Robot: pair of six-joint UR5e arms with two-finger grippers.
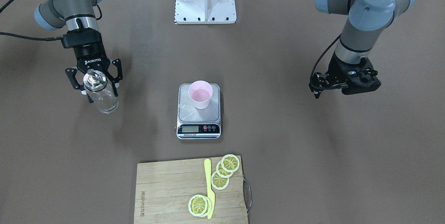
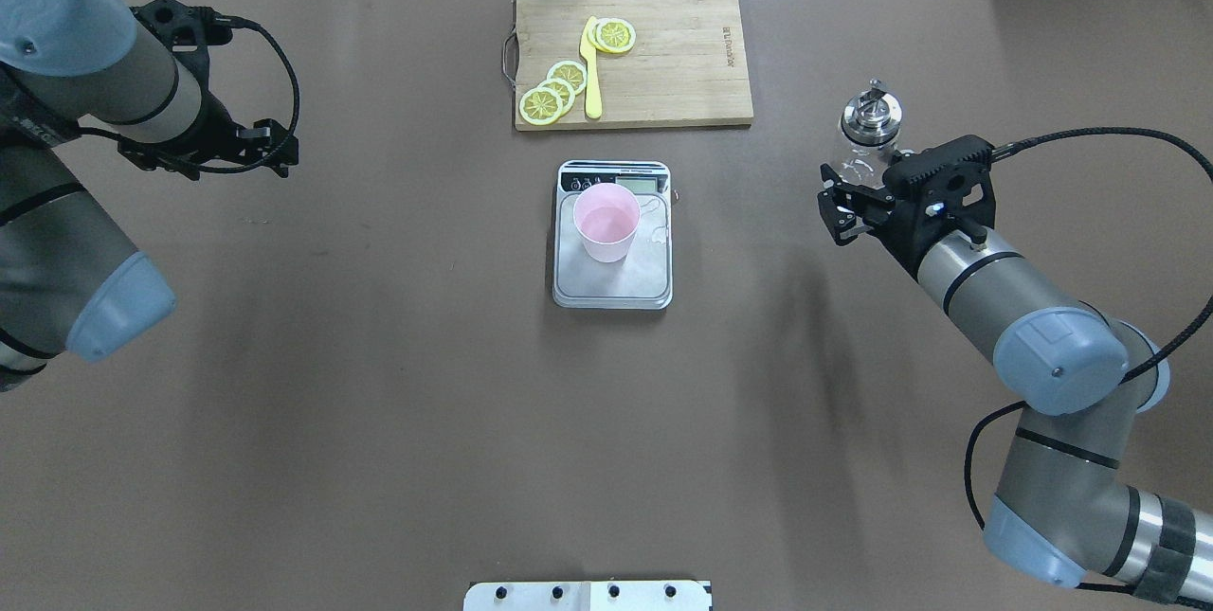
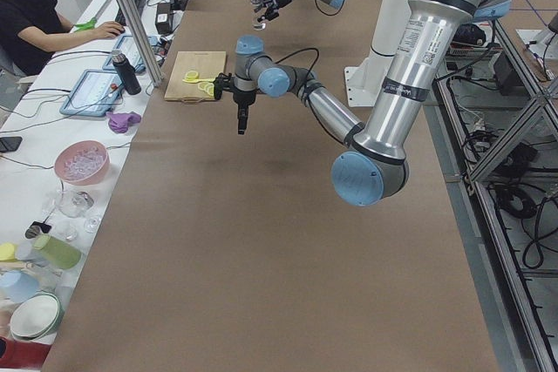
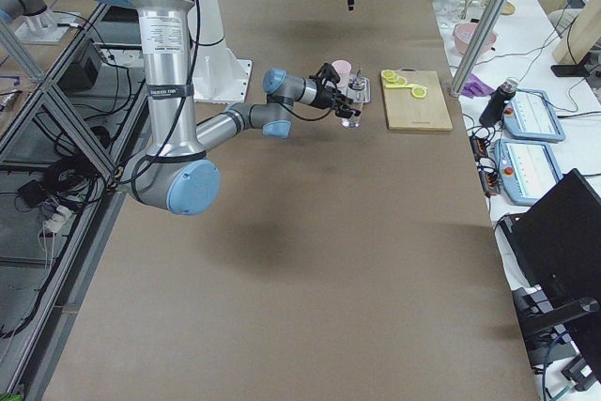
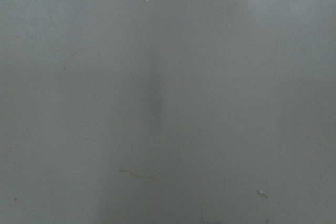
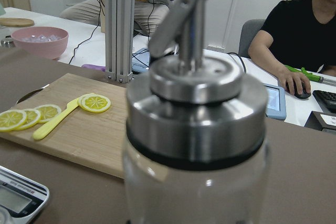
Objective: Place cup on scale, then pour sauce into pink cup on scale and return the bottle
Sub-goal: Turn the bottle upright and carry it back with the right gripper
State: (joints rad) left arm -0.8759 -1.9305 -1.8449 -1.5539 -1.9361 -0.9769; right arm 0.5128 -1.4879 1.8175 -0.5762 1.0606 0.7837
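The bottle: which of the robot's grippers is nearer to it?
Right. The right gripper straddles the bottle; the left gripper hangs far across the table, beyond the scale.

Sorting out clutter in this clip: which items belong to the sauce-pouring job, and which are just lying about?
Job: cup, standing on the scale; bottle, at the right end effector.
Lying about: wooden cutting board; lemon slices and yellow knife on it.
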